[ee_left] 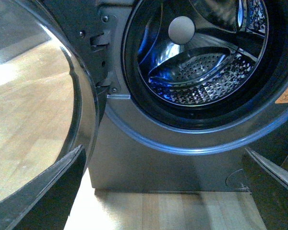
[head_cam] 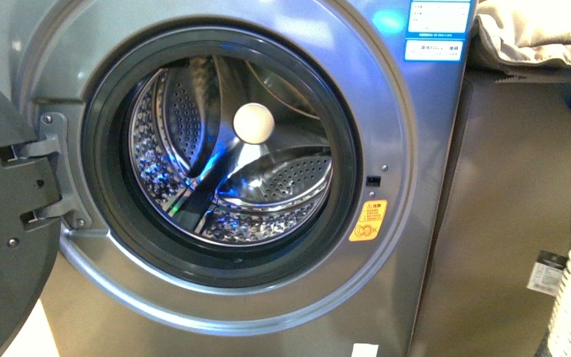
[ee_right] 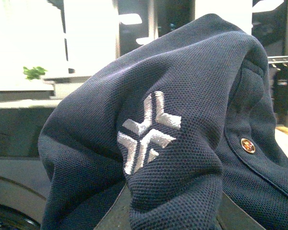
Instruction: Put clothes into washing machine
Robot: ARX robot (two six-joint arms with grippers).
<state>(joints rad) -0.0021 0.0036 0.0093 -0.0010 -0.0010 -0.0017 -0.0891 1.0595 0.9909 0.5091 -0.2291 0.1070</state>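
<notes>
Washing machine (head_cam: 409, 149), flanked by a grey cabinet (head_cam: 505, 223), door (head_cam: 0, 245) swung open, perforated steel drum (head_cam: 282, 178) exposed, is faced by the widely spread, empty left gripper (ee_left: 163, 153), while a navy piqué polo shirt (ee_right: 182, 72) is pinched by the right gripper (ee_right: 170, 218).

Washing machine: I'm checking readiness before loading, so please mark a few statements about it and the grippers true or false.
1. The door of the washing machine stands open. True.
2. The drum holds clothes. False: only bare steel and a pale round object show.
3. The left gripper is clamped on the door. False: it is open, holding nothing.
4. A navy garment with a white logo fills the right wrist view. True.
5. The yellow sticker sits on the door. False: it is on the machine's front, lower right of the drum.
</notes>
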